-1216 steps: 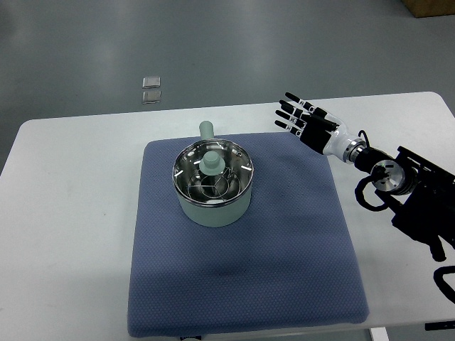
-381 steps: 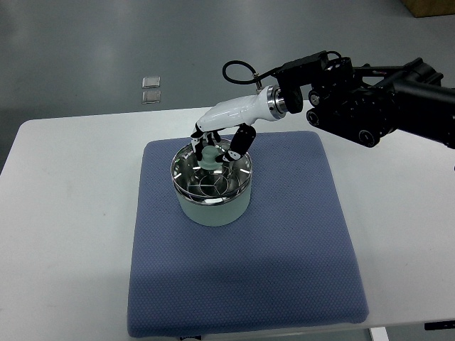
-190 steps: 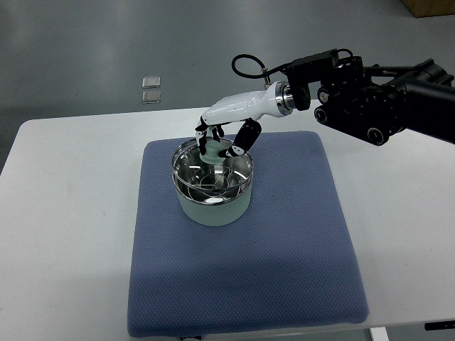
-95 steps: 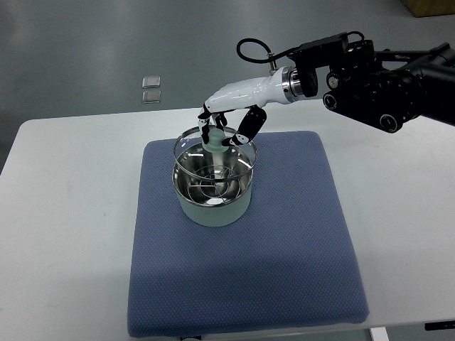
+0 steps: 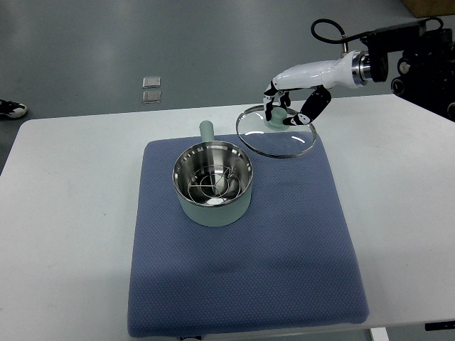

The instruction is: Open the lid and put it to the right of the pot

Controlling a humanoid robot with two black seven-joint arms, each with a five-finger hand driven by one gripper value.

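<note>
From the top view, the glass lid (image 5: 277,133) is hanging in the air, up and to the right of the pot (image 5: 212,183), over the far right corner of the blue mat (image 5: 249,270). It is showing as a clear disc ringed by a thin metal rim, with a pale green knob at its centre. The right hand (image 5: 290,99), white-shelled with black finger joints, is curling its fingers around that knob and gripping it. The pot is sitting uncovered, pale green outside, shiny steel inside, with a wire rack lying in its bottom and a stubby handle pointing away. The mat is looking quilted and soft, lying on a white table (image 5: 64,234). Grey floor is stretching beyond, with two small clear squares (image 5: 151,89) lying on it.
</note>
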